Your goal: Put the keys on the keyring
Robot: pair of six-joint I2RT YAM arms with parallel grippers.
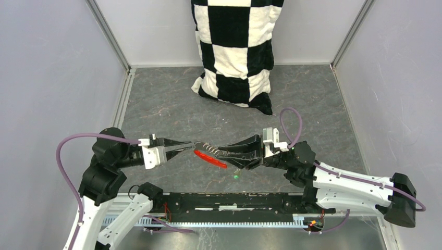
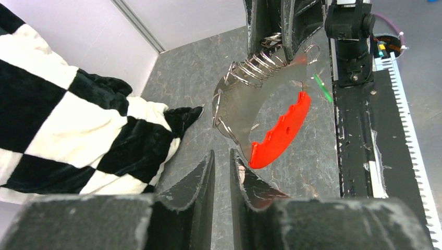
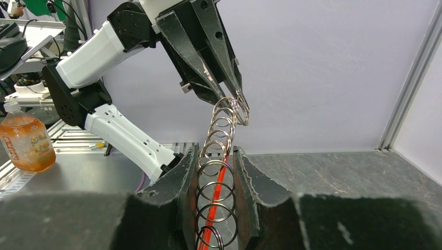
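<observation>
Fingers, right gripper (image 3: 215, 153): clamped on the keyring (image 3: 216, 177), ring chain between them.
Fingers, left gripper (image 3: 237, 101): a slit apart at the far ring; I can't tell if they grip.
Arms: level, tips facing.
Keyring axis: tip to tip; red tag (image 1: 210, 159) hangs under.
Nearby: green key (image 1: 236, 177) on table (image 1: 156, 104), near right fingertips.

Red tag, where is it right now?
In the top view, the red tag is mid-table, just nearer the arm bases than the keyring rings stretched between the left gripper and the right gripper.
</observation>
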